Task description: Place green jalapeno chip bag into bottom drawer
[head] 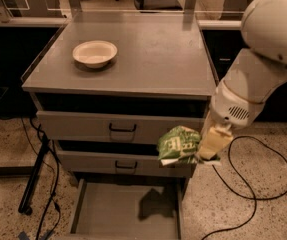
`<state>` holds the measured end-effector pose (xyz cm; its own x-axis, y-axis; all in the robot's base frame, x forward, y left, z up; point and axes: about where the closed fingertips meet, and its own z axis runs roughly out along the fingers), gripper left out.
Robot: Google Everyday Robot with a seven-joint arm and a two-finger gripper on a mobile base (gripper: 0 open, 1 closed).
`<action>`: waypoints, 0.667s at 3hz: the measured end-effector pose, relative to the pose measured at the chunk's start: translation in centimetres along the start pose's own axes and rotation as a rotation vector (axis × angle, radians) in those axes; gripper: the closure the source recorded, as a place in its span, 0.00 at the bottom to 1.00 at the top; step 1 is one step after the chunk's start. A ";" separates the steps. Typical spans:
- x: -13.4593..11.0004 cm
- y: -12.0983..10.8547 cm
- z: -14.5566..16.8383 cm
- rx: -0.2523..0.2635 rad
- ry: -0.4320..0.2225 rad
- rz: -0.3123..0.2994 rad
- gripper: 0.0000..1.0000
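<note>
The green jalapeno chip bag (179, 144) hangs in the air in front of the right end of the two upper drawers, held at its right edge. My gripper (205, 149) is shut on the bag, coming in from the right on the white arm (263, 59). The bottom drawer (125, 211) is pulled open below, a wide grey tray with a bare floor; the bag's shadow falls on its right part. The bag is above the drawer's right edge.
A cream bowl (94, 53) sits on the grey cabinet top (153, 54). Two upper drawers with black handles (122, 129) are shut. A black cable (255, 184) loops on the speckled floor at right; a black stand leg and cables (35, 179) are at left.
</note>
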<state>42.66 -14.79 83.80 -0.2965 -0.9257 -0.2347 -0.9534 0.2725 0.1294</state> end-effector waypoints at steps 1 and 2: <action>0.6 2.2 6.4 -0.117 0.044 0.017 1.00; 0.6 2.2 6.4 -0.117 0.044 0.017 1.00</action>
<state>40.06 -13.10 77.80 -0.3075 -0.9325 -0.1892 -0.9343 0.2583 0.2457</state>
